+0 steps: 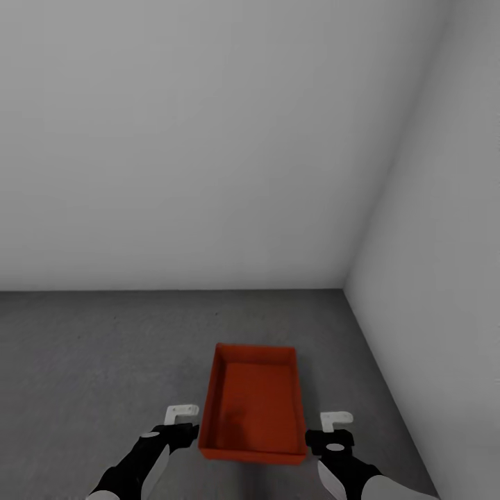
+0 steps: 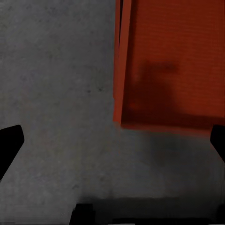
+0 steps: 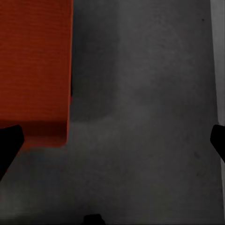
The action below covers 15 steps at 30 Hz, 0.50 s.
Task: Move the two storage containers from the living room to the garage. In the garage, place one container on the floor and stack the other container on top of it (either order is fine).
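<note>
An orange-red storage container (image 1: 253,406) sits on the dark grey speckled concrete floor (image 1: 97,361) of the garage, near the corner where two plain grey-white walls (image 1: 208,139) meet. It is open-topped, and no label or writing is visible on it. In the left wrist view a second rim edge shows along its side, so it may be two bins nested. The left claw (image 1: 182,417) and right claw (image 1: 336,423) hover just beside its near corners, one on each side, both spread apart and holding nothing.
</note>
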{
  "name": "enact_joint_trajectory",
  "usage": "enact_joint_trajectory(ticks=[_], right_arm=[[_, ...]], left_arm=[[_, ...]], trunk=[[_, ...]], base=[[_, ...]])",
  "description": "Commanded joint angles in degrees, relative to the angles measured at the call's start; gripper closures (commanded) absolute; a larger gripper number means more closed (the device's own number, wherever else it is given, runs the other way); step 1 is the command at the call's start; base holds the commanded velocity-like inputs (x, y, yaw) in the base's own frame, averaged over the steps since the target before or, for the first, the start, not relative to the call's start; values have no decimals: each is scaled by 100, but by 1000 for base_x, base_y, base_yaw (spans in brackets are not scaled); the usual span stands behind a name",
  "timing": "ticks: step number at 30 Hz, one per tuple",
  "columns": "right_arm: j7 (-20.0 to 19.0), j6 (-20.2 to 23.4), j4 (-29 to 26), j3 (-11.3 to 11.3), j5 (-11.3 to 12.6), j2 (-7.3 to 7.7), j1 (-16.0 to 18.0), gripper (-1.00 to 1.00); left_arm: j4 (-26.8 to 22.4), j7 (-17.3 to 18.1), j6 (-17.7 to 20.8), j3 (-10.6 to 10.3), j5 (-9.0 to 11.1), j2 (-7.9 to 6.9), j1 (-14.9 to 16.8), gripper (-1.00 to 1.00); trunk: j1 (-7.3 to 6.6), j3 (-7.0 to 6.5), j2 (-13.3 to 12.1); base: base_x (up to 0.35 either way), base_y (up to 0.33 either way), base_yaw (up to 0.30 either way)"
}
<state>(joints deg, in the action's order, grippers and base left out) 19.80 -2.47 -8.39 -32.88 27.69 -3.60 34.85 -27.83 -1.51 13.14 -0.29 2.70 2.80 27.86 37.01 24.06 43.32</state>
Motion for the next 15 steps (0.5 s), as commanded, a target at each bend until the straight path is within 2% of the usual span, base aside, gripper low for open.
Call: enact_joint_trajectory(ticks=[1,15], right_arm=[[21,-25,4,-43,61,0,4,-100],[23,-25,4,-43,61,0,4,-100]], left_arm=[[-12,-16,27,-4,28,1,0,-100],[-12,-16,-12,-17,28,1,0,-100]], trunk=[[-3,-3,5],[-3,-125,5]], base=[[-344,0,0],[-344,0,0]])
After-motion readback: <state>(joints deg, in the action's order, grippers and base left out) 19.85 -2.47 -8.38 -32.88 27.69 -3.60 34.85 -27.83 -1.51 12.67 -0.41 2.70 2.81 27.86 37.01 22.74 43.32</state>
